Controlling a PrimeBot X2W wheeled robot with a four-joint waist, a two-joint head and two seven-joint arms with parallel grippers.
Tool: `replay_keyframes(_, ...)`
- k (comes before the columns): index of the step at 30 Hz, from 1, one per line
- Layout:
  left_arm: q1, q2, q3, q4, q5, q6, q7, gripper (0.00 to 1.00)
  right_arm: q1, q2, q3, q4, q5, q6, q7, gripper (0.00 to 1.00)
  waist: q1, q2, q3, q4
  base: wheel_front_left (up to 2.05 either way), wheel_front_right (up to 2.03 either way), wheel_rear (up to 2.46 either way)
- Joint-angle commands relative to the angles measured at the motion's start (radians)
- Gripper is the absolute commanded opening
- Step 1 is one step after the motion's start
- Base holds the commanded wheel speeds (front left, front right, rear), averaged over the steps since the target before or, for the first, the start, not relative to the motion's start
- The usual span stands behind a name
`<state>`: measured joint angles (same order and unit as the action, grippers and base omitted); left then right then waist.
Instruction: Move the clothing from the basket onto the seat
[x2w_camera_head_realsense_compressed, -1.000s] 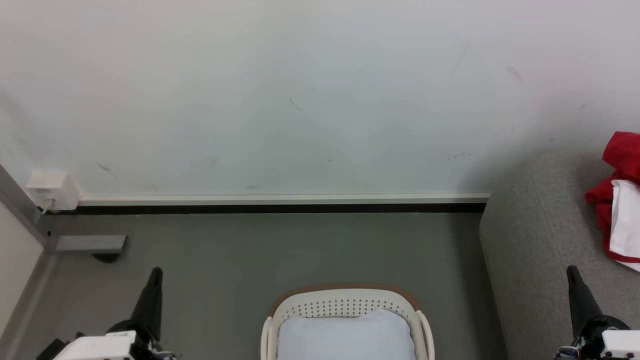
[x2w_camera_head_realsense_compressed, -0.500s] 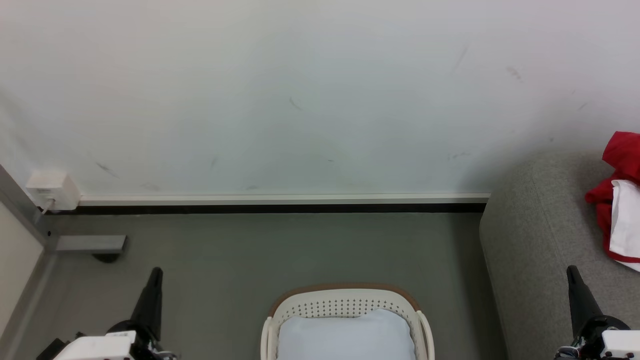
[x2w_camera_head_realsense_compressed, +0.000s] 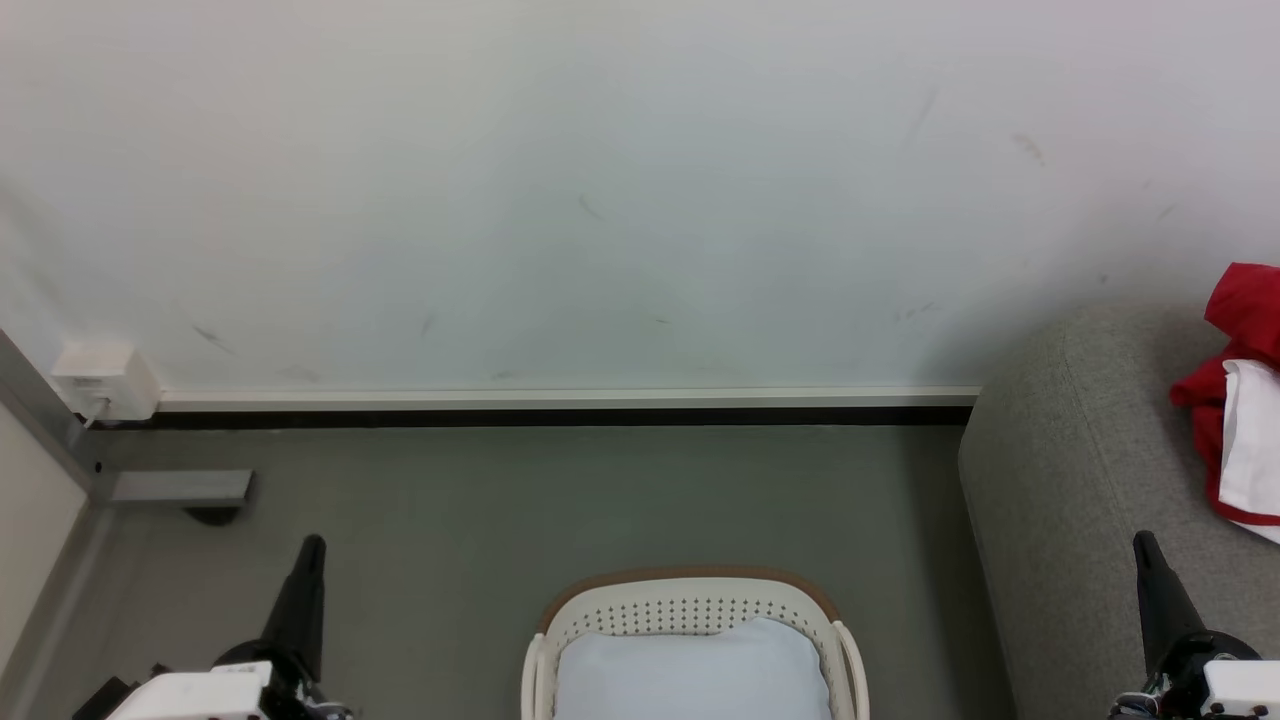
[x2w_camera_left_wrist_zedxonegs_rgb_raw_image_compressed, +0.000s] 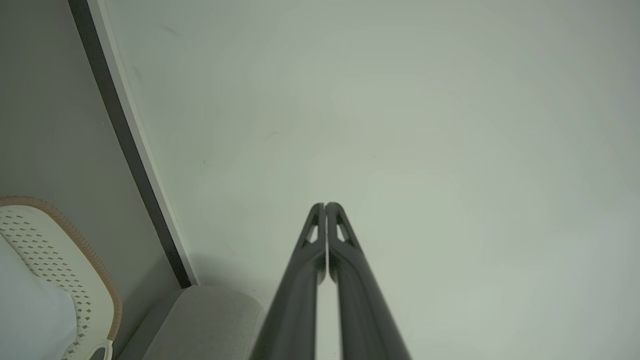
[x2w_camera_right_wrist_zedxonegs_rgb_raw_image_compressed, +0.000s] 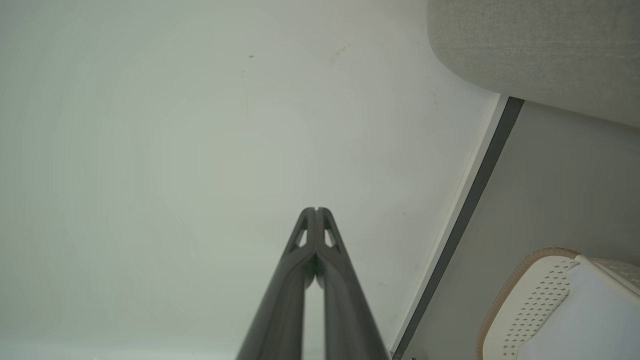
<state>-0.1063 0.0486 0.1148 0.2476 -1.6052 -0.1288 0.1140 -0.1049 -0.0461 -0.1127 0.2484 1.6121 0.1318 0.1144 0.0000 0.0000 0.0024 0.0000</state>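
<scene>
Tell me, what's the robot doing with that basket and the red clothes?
Nothing is being held right now. The left gripper and the right gripper are shut and empty, pointing toward the wall on either side of the white perforated plastic laundry basket with a brown rim. A pale blue cushion-like pad lies in the basket. Red-and-white clothing lies bunched on the light grey fabric sofa at the robot's right.

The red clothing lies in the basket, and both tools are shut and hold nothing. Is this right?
Not quite. In the head view the red clothing lies on the grey seat, not in the basket, which shows a pale blue pad. The left tool and the right tool are shut and hold nothing.
</scene>
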Motion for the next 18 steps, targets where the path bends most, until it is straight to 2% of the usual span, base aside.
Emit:
replay_keyframes(1, -0.009, 0.002, 0.002, -0.003, -0.013, -0.004, 0.004, 0.0, -0.012, -0.008, -0.004, -0.005, 0.001, -0.002, 0.003, 0.0, 0.0, 0.0, 0.0, 0.0, 0.0, 0.0, 0.0)
replay_keyframes(18, -0.009, 0.002, 0.002, -0.003, -0.014, -0.004, 0.004, 0.0, -0.012, -0.008, -0.004, -0.005, 0.001, -0.002, 0.003, 0.0, 0.0, 0.0, 0.0, 0.0, 0.0, 0.0, 0.0)
